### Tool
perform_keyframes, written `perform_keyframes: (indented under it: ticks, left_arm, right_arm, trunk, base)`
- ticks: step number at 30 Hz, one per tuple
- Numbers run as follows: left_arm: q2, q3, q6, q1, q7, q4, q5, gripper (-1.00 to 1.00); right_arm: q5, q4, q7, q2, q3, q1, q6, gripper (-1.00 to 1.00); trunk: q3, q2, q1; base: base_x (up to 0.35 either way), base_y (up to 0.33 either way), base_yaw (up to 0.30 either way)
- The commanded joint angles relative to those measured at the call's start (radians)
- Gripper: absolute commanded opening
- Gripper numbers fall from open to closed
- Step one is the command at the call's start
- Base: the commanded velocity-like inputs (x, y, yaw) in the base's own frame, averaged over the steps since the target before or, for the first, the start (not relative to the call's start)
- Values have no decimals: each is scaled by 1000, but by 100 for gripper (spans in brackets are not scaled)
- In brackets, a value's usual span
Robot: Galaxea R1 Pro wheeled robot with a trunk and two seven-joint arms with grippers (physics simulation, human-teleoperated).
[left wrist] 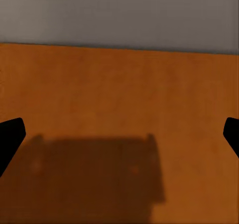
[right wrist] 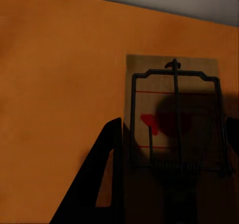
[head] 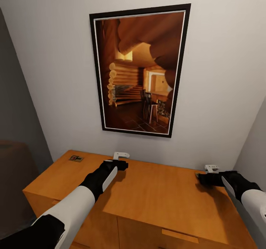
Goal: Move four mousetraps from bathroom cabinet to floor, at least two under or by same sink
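far left on the orange-brown cabinet (head: 155,193) top lies one mousetrap (head: 76,158), flat near the back left corner, well apart from both arms. the left gripper (head: 119,164) hangs over the top near the back edge; in its wrist view the two dark fingertips (left wrist: 11,134) stand wide apart with only bare wood and a shadow between them, so it is spread and holding nothing. behind, a framed picture of a log-cabin room (head: 139,70) hangs on the wall. at the right, the right gripper (head: 202,177) hovers low at the cabinet's back right; its wrist view shows a second mousetrap (right wrist: 172,129) lying flat directly between its fingers (right wrist: 102,174), long axis running along the line of the fingers, already pinched. the right arm is plainly the nearer one; it has already closed across the board's short width.
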Motion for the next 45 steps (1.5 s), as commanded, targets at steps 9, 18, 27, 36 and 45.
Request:
perform_keyframes:
  ticks: [9, 18, 27, 36, 45]
  left_arm:
    - [0, -4, 3, -1, 12, -1, 9, 100]
    - [0, -4, 3, -1, 10, -1, 9, 100]
    - [0, -3, 3, -1, 9, -2, 9, 100]
    - [0, 0, 3, -1, 10, -2, 10, 100]
    - [0, -2, 3, -1, 11, -2, 10, 100]
  right_arm:
    - [0, -17, 4, 43, 16, -1, 11, -100]
    - [0, -40, 49, 89, 22, -1, 11, -100]
    - [51, -115, 260, 97, 103, -1, 11, -100]
    - [60, -213, 277, 98, 157, -1, 70, -100]
    - [79, -228, 270, 98, 233, -1, 100, -100]
  trunk:
    - [26, 62, -34]
    - [55, 125, -69]
    - [83, 188, -103]
    - [111, 251, -138]
    - [133, 300, -165]
  base:
    - [0, 0, 0]
    - [0, 0, 0]
    - [0, 0, 0]
    - [0, 0, 0]
    - [0, 0, 0]
